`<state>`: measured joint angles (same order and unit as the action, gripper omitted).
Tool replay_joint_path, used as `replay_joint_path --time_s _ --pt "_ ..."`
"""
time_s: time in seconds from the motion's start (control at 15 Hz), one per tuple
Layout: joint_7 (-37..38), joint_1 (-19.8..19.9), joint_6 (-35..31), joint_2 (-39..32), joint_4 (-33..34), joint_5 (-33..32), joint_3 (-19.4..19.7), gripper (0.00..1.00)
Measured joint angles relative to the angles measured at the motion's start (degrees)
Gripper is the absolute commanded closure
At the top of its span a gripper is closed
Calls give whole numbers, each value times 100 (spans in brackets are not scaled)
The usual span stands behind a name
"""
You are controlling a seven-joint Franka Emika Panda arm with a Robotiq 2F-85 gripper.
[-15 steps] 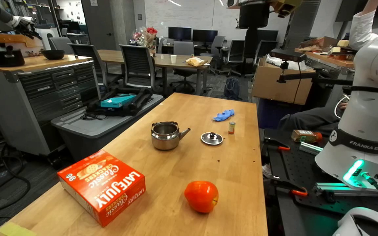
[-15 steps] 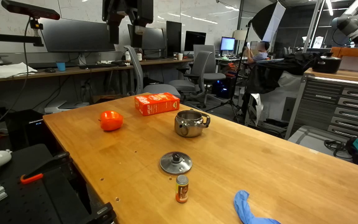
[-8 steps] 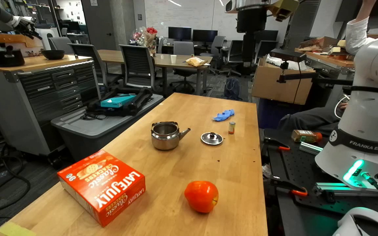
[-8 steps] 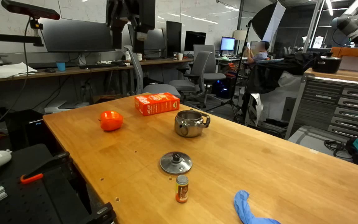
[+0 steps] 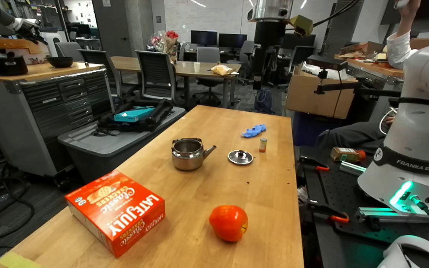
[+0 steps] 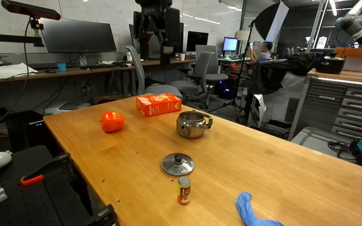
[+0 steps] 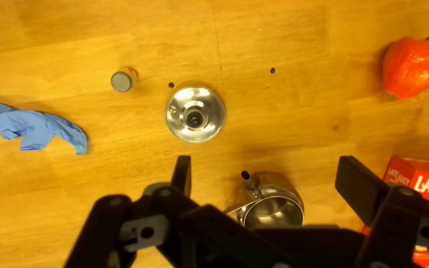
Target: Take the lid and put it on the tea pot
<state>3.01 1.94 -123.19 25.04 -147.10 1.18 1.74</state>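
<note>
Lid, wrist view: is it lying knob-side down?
No, the lid lies on the table with its dark knob facing up toward the camera.

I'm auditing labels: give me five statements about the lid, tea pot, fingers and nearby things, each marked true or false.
1. The lid lies on the table, apart from the tea pot. True.
2. The tea pot is covered. False: it stands open.
3. The fingers stand apart, gripping nothing. True.
4. The small bottle is closer to the lid than the blue glove is. True.
5. The small bottle has tipped over. False: it stands upright.
</note>
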Motion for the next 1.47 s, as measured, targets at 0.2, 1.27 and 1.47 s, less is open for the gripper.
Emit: replay_joint_path --time_s 0.2,1.27,1.47 --pt "99 34 -467 -356 4 -26 -14 0" --pt "594 39 -1657 -2396 484 -662 -56 0" --pt "428 39 -1861 -2658 509 -631 25 0"
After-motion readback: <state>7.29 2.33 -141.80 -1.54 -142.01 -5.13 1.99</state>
